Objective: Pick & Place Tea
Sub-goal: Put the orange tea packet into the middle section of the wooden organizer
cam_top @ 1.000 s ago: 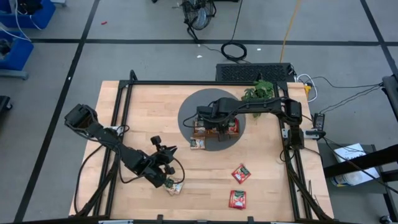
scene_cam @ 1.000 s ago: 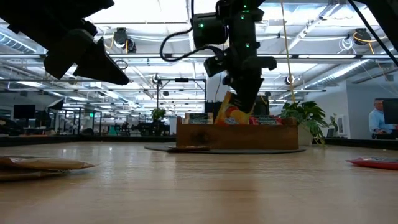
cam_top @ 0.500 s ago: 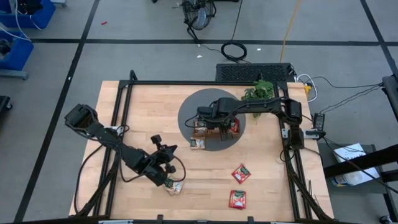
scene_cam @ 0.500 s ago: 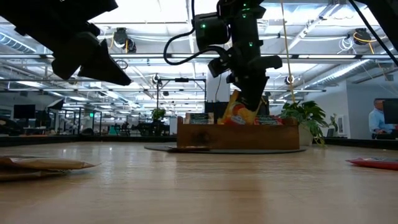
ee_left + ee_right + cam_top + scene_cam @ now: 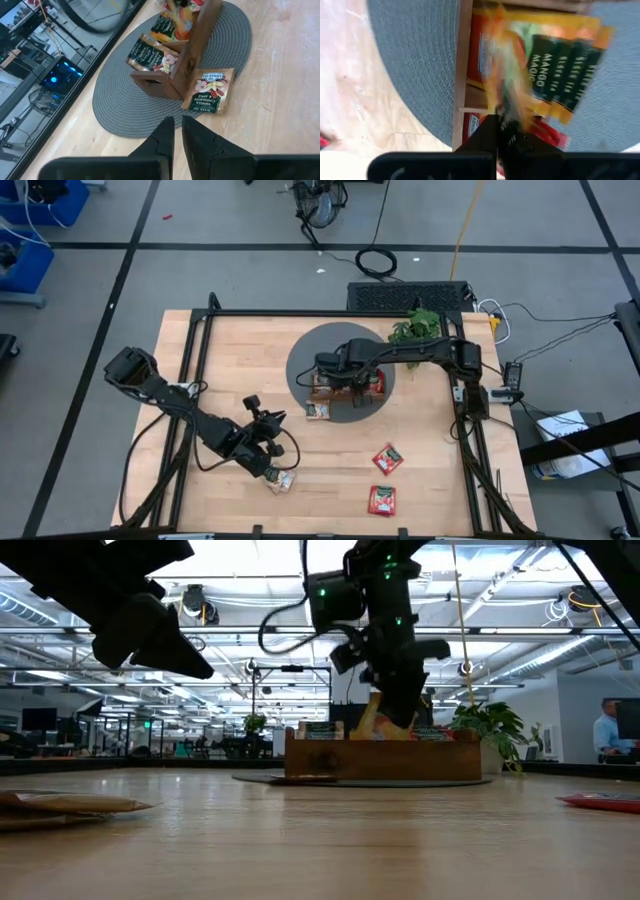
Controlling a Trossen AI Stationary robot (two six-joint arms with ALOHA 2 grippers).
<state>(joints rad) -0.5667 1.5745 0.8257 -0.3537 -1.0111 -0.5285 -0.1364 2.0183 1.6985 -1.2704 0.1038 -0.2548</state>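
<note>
- One wooden tray [image 5: 345, 387] on one round grey mat [image 5: 305, 360].
- Two red tea sachets [image 5: 387, 459] lying loose on the counter [image 5: 450, 470].
- One beige sachet [image 5: 317, 411] beside the tray.
- One plant [image 5: 415, 325].
- Two robot arms.

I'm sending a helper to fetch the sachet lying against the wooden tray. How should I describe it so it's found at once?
Start at the round grey mat in the middle of the table, where the brown wooden tray stands. A single beige sachet with dark print lies flat against the tray's outer wall, mostly on the mat. Unlike the sachets in the tray, it is outside the compartments, and it is not red like the two loose ones farther off.
</note>
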